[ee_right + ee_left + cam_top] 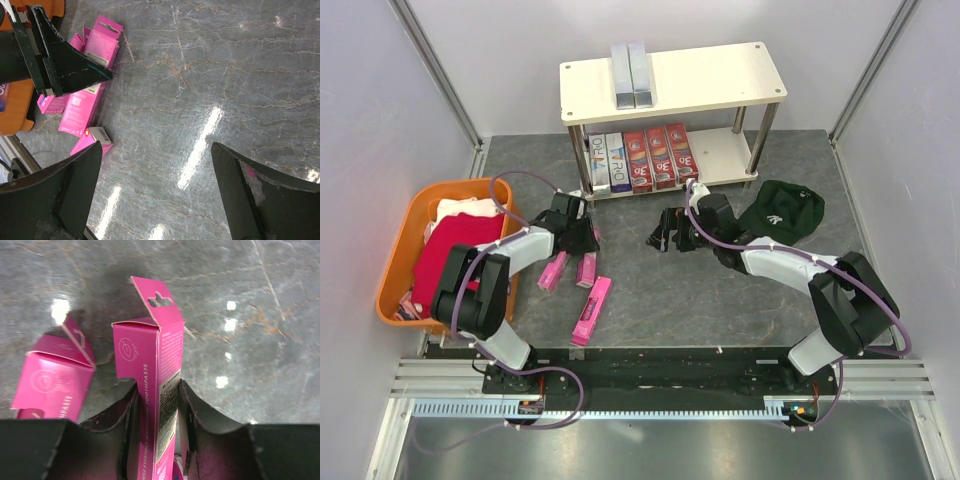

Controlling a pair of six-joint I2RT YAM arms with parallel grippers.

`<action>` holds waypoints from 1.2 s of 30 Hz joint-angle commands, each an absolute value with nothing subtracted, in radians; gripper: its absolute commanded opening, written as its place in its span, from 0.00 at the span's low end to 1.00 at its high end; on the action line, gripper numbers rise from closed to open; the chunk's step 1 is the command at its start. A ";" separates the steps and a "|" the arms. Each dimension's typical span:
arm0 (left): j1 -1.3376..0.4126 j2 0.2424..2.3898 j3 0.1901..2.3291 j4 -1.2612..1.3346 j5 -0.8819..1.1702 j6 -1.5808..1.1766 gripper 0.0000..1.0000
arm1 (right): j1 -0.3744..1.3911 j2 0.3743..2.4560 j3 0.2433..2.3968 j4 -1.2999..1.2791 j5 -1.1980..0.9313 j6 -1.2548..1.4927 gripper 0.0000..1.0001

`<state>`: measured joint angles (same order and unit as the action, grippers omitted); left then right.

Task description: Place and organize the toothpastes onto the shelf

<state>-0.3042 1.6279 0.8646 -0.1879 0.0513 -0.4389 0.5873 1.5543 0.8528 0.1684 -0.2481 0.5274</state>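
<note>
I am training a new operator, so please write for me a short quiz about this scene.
1. True or false: the right gripper holds a box.
2. How many pink boxes are not on the shelf?
3. The shelf's top board carries: A) two silver boxes, B) one pink box, C) nothing.
Key: 1 false; 2 three; 3 A.

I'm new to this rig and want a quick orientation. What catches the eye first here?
Three pink toothpaste boxes stand out on the dark table before the left arm; the left gripper has its jaws closed on one pink box. At the far edge, the shelf carries two silver-grey boxes on top and a row of boxes below. An orange basket holding a red cloth sits at the left.
</note>
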 commanded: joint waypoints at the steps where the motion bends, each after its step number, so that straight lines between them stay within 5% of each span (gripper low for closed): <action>1: -0.308 1.554 0.932 -0.204 0.136 -0.416 0.29 | 0.592 1.532 0.903 0.196 -0.242 0.529 0.98; 11: -0.308 1.413 0.983 -0.091 0.366 -0.489 0.29 | 0.592 1.477 0.887 0.288 -0.320 0.557 0.98; 25: -0.308 1.447 0.867 0.580 0.716 -0.906 0.30 | 0.594 1.506 0.804 0.669 -0.554 0.802 0.98; 36: -0.316 1.471 0.885 0.617 0.710 -0.951 0.31 | 0.620 1.561 0.827 0.669 -0.543 0.836 0.80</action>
